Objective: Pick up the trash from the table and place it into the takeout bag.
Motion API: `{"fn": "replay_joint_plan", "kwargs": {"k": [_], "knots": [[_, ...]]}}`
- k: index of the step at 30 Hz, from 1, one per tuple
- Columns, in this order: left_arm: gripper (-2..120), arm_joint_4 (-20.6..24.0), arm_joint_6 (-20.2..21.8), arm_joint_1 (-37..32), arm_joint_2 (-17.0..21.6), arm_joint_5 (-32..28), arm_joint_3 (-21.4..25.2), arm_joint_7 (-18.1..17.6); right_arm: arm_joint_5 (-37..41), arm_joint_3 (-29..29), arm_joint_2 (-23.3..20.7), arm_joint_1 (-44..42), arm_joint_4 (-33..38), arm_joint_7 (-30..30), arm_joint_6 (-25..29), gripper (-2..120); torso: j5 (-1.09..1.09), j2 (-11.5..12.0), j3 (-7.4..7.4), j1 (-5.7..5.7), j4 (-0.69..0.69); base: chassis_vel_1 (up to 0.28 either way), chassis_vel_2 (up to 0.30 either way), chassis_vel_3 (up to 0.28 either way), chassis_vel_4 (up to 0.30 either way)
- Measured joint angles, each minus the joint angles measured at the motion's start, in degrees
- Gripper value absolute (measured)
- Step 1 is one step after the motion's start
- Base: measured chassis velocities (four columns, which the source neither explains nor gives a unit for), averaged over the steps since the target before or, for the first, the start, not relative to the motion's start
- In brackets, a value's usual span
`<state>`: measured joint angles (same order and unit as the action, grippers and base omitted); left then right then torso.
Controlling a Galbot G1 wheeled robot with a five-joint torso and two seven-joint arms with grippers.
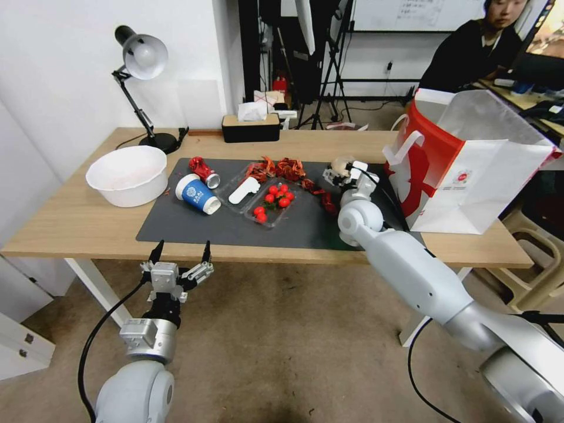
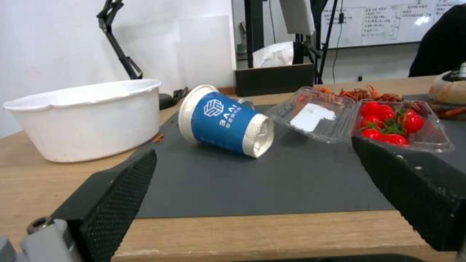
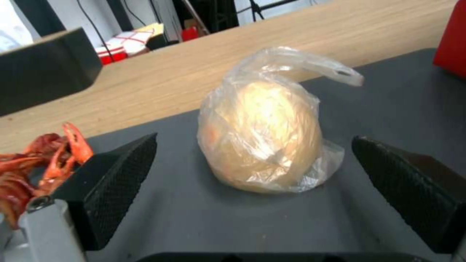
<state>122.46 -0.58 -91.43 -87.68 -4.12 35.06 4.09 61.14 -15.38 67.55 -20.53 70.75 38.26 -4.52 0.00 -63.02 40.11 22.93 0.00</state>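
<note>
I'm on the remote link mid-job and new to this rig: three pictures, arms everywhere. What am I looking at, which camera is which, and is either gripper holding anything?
It is a wheeled robot with two arms. The wide picture is from its head; the other two are from cameras on each wrist, looking out between that gripper's black fingers.

The left gripper hangs open at the near edge of the table, empty, facing the tipped blue paper cup.

The right gripper is out on the dark mat beside the takeout bag. Its fingers stand open either side of a beige wad in clear plastic, not yet gripping it.

Also on the mat: a crushed red can, tomatoes in a clear tray and crayfish shells.
</note>
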Motion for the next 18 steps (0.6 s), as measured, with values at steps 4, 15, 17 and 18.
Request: {"fn": "replay_joint_plan", "kwargs": {"k": [4,15,17,18], "knots": [[100,-0.23,-0.13,0.14,0.04,-0.01,-0.05,-0.01,0.28,-0.48,0.62,0.97,-2.03,-0.07,-0.64,100,0.00,0.00,0.00,-0.01,0.00,0.000,0.000,0.000,0.000],[100,-0.59,-0.33,0.11,-0.02,0.22,-0.46,-0.02,0.24,-1.43,1.31,2.97,-5.81,-1.47,-1.15,100,0.00,-0.01,-0.01,-0.01,0.00,0.000,0.000,0.000,0.000],[100,-0.60,-0.46,-0.02,-0.05,0.36,-0.50,-0.02,0.24,-1.89,1.33,3.60,-6.78,-1.74,-1.41,100,0.00,-0.01,-0.01,-0.01,0.00,0.000,0.000,0.000,0.000],[100,-0.60,-0.50,-0.05,-0.06,0.39,-0.50,-0.02,0.24,-2.04,1.36,3.74,-7.10,-1.79,-1.50,100,0.00,-0.01,0.00,-0.01,0.00,0.000,0.000,0.000,0.000]]}}
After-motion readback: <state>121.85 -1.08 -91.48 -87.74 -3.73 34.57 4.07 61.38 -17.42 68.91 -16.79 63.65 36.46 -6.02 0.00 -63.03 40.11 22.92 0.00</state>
